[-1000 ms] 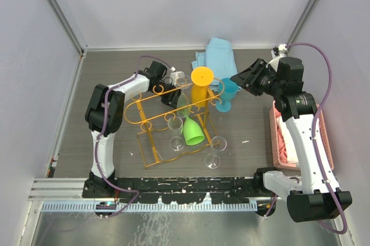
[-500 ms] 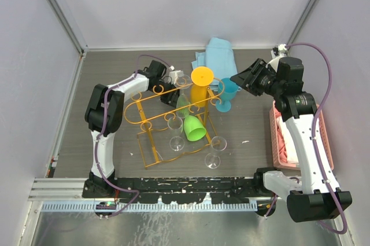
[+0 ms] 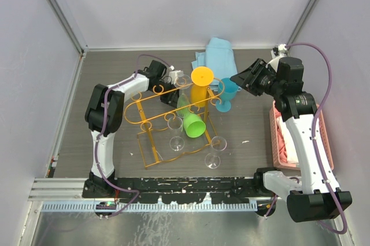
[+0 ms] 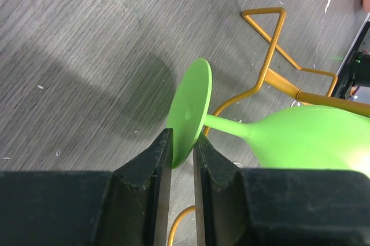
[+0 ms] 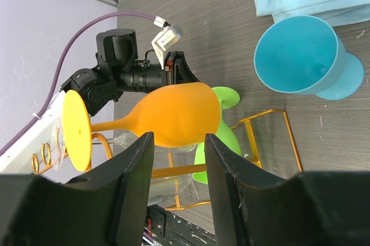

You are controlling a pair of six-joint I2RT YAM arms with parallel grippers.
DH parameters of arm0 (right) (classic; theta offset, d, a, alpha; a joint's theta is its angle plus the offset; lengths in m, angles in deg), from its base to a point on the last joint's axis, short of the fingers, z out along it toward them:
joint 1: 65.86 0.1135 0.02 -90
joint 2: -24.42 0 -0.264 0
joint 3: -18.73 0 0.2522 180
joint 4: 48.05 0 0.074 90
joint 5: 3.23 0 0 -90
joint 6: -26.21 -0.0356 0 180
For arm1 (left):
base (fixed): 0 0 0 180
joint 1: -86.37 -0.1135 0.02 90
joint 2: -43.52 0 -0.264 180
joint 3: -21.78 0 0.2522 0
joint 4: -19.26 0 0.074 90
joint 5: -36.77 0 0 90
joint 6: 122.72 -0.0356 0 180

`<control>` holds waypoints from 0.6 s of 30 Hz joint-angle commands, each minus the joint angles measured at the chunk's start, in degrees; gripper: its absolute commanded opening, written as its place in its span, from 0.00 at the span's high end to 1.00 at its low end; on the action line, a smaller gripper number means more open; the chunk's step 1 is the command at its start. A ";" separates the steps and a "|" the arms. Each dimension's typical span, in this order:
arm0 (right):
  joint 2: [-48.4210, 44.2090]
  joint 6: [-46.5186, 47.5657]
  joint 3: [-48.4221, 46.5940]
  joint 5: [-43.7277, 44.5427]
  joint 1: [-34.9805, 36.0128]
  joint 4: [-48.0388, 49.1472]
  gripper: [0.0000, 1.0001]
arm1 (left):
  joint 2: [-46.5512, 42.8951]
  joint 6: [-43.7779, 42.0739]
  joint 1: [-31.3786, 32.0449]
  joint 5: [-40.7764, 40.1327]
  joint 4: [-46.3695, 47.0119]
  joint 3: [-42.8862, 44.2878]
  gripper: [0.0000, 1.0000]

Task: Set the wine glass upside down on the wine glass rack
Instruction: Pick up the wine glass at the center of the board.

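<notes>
Near the top view's centre, the left tool (image 4: 183, 156) is gripping the green wine glass (image 3: 194, 125) by its foot, bowl pointing lower right across the wire rack (image 3: 145, 124), the right tool (image 5: 179, 139) hovering open.

The dark wood-grain table (image 3: 75, 136) in front of me carries the wine glass rack (image 3: 151, 123) near its middle. A clear glass (image 3: 215, 154) stands upright just right of the rack. At the far side lies a folded blue cloth (image 3: 217, 52), with a blue cup (image 3: 227, 92) near it. A pink basket (image 3: 276, 142) sits at the right edge, and a small white scrap (image 3: 245, 142) lies left of it.
</notes>
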 commanded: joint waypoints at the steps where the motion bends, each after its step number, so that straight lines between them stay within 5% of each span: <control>1: -0.05 -0.28 -0.45 -0.77 -0.36 3.14 0.54 | -0.77 0.22 -0.28 -0.05 0.86 2.42 0.82; 18: -0.35 -0.53 -0.15 -0.90 -0.36 3.51 0.54 | -1.46 -0.56 0.00 -3.51 -1.48 4.78 0.84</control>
